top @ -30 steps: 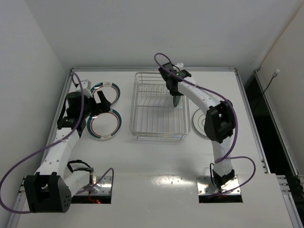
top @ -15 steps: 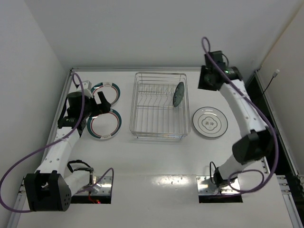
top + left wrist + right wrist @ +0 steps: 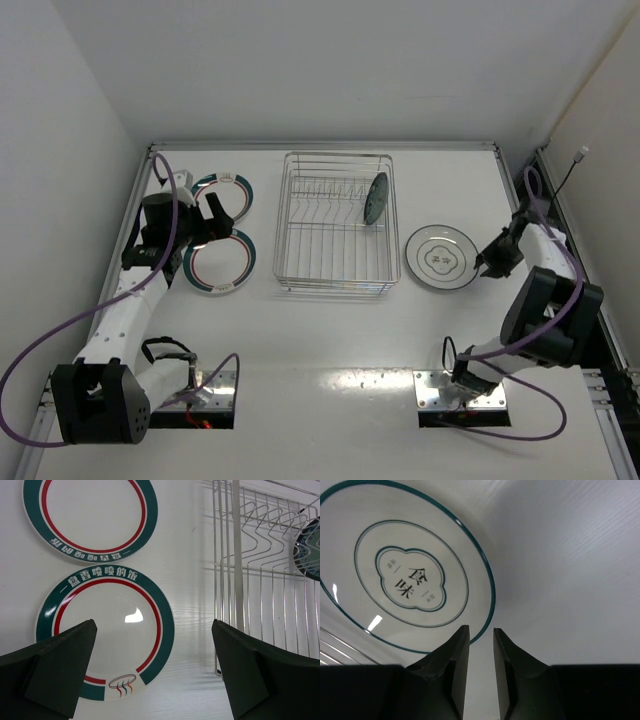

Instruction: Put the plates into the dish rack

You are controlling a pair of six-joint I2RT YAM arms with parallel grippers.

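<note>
Teal patterned plate [image 3: 309, 550] (cut off at frame edge) stands racked; left pincer [image 3: 152, 672] spread wide, right pincer [image 3: 480, 645] nearly closed, empty.

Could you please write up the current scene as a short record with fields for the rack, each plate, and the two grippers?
rack: rectangular silver wire dish rack, mid-table
in rack: small dark teal patterned plate, standing on edge among prongs
left of rack: two white plates with teal rim and red ring, far and near, flat on table
right of rack: larger white plate with grey centre mark, flat
left gripper: open above near rimmed plate
right gripper: nearly shut, empty, beside larger plate
</note>
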